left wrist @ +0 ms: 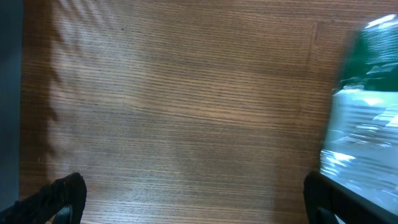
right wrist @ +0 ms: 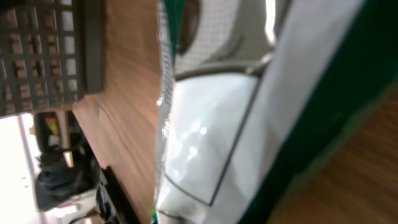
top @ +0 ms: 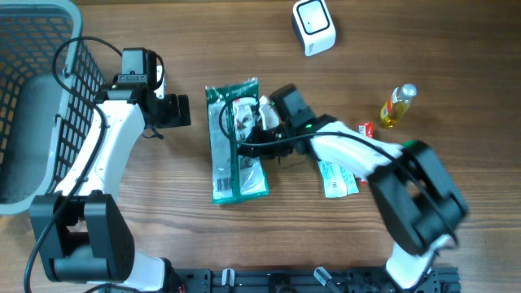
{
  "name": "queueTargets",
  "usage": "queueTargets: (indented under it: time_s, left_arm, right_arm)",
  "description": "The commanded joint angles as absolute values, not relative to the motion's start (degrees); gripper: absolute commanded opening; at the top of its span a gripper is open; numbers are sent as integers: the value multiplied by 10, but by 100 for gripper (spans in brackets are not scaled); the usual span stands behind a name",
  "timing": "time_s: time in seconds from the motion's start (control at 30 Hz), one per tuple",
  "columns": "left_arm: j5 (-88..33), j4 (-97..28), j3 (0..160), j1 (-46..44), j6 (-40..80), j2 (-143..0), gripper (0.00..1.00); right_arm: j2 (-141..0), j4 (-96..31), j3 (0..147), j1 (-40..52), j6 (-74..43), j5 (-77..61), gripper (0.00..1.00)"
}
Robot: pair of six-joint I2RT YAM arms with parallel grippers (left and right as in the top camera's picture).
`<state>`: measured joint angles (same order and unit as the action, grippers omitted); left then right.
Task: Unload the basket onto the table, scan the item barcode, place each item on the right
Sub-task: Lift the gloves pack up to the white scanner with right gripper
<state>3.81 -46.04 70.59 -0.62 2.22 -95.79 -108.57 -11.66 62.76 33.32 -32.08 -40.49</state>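
- Green-and-white package (top: 236,146) hung from my right end effector mid-counter (top: 212,32), nearer than the white scanner (top: 313,26).
- My right end effector (top: 262,114) sat fully closed over its far right part, gripping the film.
- My left end effector (top: 172,111) stood spread wide, just left of the package.

A brown wooden worktop (top: 203,49) with fine, straight grain fills nearly everything in sight. The light on it is soft and even, with faint striped shadows across one patch. A grey plastic mesh basket (top: 49,10) sits at its left end, and a black rail (top: 285,281) runs along the near edge. Past the worktop's edge the room (right wrist: 12,155) glares white, too blurred to read.
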Motion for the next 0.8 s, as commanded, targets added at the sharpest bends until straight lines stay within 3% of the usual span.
queueTargets:
  time_s: [0.0,0.23,0.37,0.77]
  left_arm:
    - [39,-459,711,-4,19,-957,100]
    - [39,-459,711,-4,19,-957,100]
    - [39,-459,711,-4,19,-957,100]
    - [39,-459,711,-4,19,-957,100]
  right_arm:
    - [-1010,-214,686,320,-223,-358,4]
    - [-990,-574,1011,278,-103,-198,4]
    - [-991,-663,1206,258,-41,-104,4]
    - [-1082,-565,1233,258,170,141,4]
